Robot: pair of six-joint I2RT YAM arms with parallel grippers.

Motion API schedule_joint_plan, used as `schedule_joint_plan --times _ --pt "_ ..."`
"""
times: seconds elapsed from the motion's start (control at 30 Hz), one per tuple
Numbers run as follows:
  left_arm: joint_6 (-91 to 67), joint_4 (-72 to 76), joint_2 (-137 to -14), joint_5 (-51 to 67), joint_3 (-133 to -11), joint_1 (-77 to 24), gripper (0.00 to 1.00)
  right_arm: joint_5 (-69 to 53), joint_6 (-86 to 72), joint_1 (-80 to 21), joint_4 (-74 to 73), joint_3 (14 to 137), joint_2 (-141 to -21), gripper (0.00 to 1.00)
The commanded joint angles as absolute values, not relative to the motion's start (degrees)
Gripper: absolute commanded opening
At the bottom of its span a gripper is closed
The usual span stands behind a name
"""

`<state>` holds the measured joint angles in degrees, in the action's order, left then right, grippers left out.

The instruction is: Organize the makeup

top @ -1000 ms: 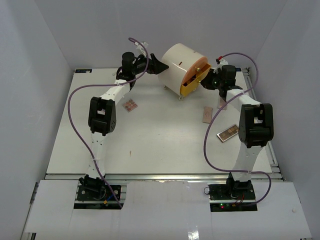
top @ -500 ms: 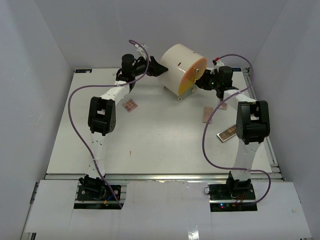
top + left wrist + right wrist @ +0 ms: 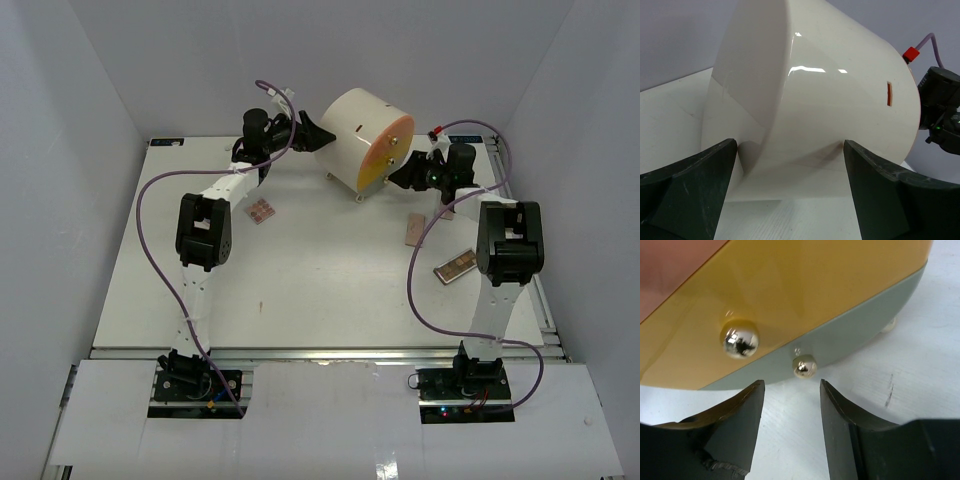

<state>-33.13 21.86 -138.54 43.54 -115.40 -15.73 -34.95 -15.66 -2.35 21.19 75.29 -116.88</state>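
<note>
Now, the right gripper (image 3: 791, 387) sits low at the front of the drawer box (image 3: 358, 135). Its fingers are a small way apart with nothing between them, tips just under the small gold knob (image 3: 805, 366) on the grey lower drawer (image 3: 865, 322). Up and left, the bigger knob (image 3: 740, 338) shines on the yellow drawer (image 3: 815, 285), which lies flush with the drum. Round the back, the left gripper (image 3: 790, 150) is spread wide and empty, flanking the box's cream wall. Out on the table (image 3: 330, 300) the makeup lies loose: a pink palette (image 3: 261, 211) beside the left arm, a second palette (image 3: 414, 229) before the box, and a third palette (image 3: 457, 267) nearer the bases.
</note>
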Motion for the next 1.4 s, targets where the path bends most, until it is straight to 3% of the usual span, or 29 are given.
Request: schedule_joint_plan --times 0.0,0.43,0.8,0.97,1.37 --pt "-34.66 22.83 -134.24 44.16 -113.96 -15.26 0.98 -37.7 -16.59 -2.41 23.75 81.45 -121.79 0.55" --pt "-36.12 25.18 -134.13 45.19 -112.35 -15.03 0.98 -38.91 -20.07 -2.55 25.17 85.61 -126.89 0.52" --pt "-37.38 26.25 -134.09 44.68 -111.33 -15.03 0.98 -40.25 -22.03 -2.64 25.49 86.19 -128.32 0.36" --pt "-38.0 26.63 -134.03 44.18 -111.26 -15.08 0.98 -41.08 -21.33 -2.17 25.49 84.29 -127.03 0.27" --pt "-38.86 26.19 -133.82 41.65 -111.32 -15.03 0.98 -43.81 -18.4 2.89 25.06 75.82 -120.55 0.24"
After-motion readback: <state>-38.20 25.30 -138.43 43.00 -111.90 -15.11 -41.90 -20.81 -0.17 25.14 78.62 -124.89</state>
